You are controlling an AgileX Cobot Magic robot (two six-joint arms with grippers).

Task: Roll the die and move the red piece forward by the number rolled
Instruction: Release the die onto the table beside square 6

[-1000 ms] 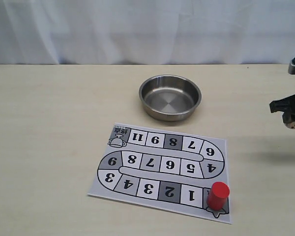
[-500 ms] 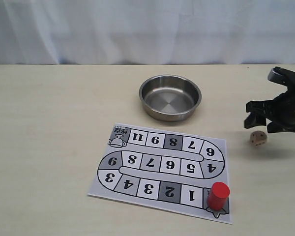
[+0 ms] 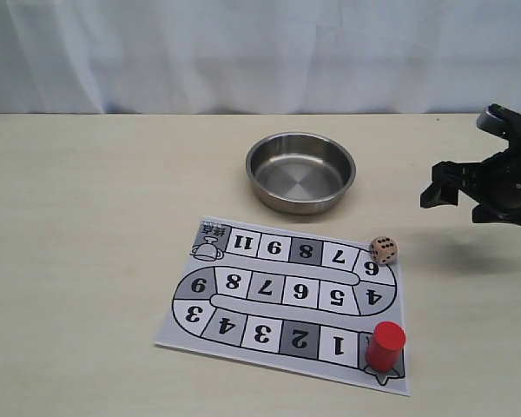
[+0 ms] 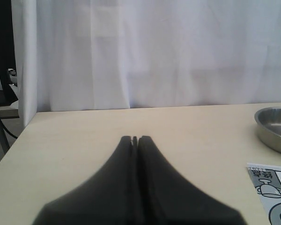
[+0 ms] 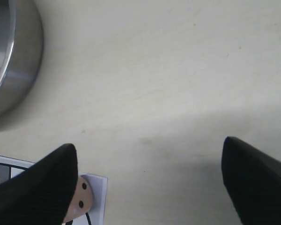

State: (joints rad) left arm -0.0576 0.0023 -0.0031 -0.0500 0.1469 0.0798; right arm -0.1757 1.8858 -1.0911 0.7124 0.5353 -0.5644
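The small pale tan-pink die [image 3: 383, 250] with dark pips is seen lying on the far right corner of the printed grey-and-white game board [image 3: 243, 300], beside the square marked 6. The glossy red cylindrical piece [image 3: 385, 344] is stood upright on the board's near right corner. A round steel bowl [image 3: 300, 201] is set just beyond the board. The right gripper [image 3: 456, 201] is held off to the right of the die, jaws spread wide and empty. The left gripper [image 4: 135, 139] is shown with jaws pressed together.
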